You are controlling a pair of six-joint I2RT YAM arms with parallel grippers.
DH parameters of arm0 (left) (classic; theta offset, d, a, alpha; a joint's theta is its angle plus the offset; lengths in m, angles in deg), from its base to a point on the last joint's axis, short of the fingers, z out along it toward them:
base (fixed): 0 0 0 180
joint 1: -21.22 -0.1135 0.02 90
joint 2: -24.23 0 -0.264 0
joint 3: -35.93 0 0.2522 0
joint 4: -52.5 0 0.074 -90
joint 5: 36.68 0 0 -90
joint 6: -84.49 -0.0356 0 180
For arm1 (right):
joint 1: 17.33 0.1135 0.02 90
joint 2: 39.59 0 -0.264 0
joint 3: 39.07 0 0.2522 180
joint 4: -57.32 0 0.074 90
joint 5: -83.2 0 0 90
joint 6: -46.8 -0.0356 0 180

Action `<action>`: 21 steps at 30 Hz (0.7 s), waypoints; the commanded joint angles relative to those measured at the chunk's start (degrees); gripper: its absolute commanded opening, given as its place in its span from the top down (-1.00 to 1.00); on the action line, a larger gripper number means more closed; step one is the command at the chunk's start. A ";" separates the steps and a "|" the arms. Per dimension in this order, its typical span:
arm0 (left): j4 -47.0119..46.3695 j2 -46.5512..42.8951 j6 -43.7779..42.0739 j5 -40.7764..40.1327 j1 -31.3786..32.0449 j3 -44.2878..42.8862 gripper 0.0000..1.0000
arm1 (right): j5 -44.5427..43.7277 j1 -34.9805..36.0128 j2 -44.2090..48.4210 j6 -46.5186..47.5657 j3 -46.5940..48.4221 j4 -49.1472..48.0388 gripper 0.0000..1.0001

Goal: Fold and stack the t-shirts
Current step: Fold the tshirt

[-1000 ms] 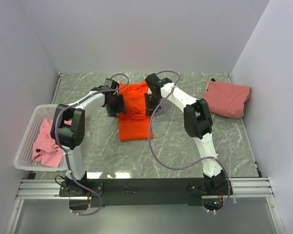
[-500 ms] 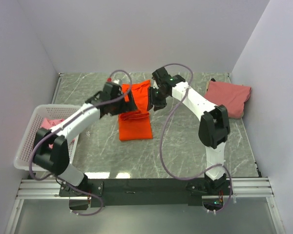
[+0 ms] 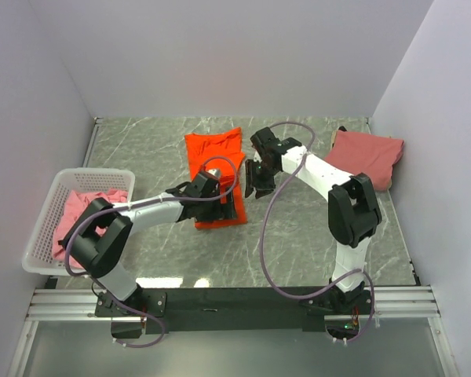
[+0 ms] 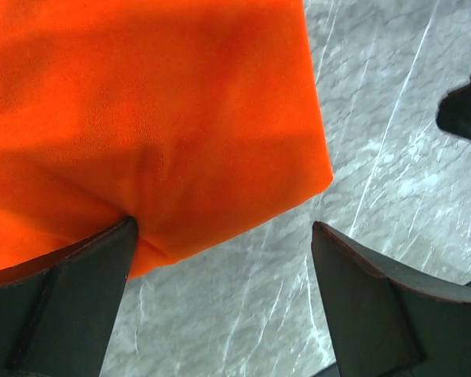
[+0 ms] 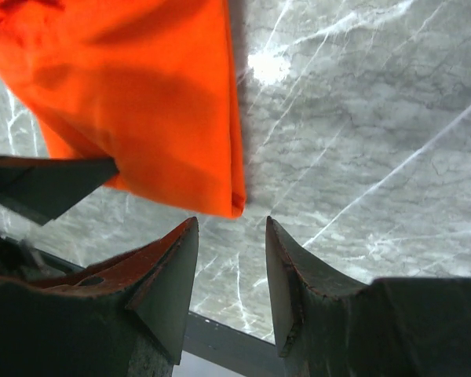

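The orange t-shirt (image 3: 208, 153) lies folded mid-table. The left gripper (image 4: 220, 228) is spread wide, one finger (image 4: 71, 290) touching the shirt's near edge; dragging it could pull the fold apart. The right gripper (image 5: 231, 224), narrow and empty, hovers by the shirt's right corner. Only the top view shows the salmon-pink t-shirt (image 3: 365, 159) far right and the basket (image 3: 41, 228) left.

Matt orange cloth t-shirt (image 4: 141, 102); smooth, faintly glossy, veined stone-look table (image 4: 377, 181).

Orange t-shirt (image 3: 212, 153) mid-table, left end effector (image 3: 228, 206) at its near edge, right end effector (image 3: 257, 185) beside it
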 commanded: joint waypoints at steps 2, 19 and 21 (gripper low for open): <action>-3.76 1.45 -2.40 -1.99 1.60 2.02 -0.99 | -0.23 0.70 4.84 -0.04 -0.31 -2.40 0.06; 2.31 -12.61 4.71 -3.39 17.33 17.75 -0.99 | 9.96 9.13 -4.65 1.54 8.56 -1.25 0.07; 3.01 -13.93 6.03 -3.66 18.64 18.37 -0.99 | 10.49 11.41 -6.58 1.37 9.00 -0.90 0.07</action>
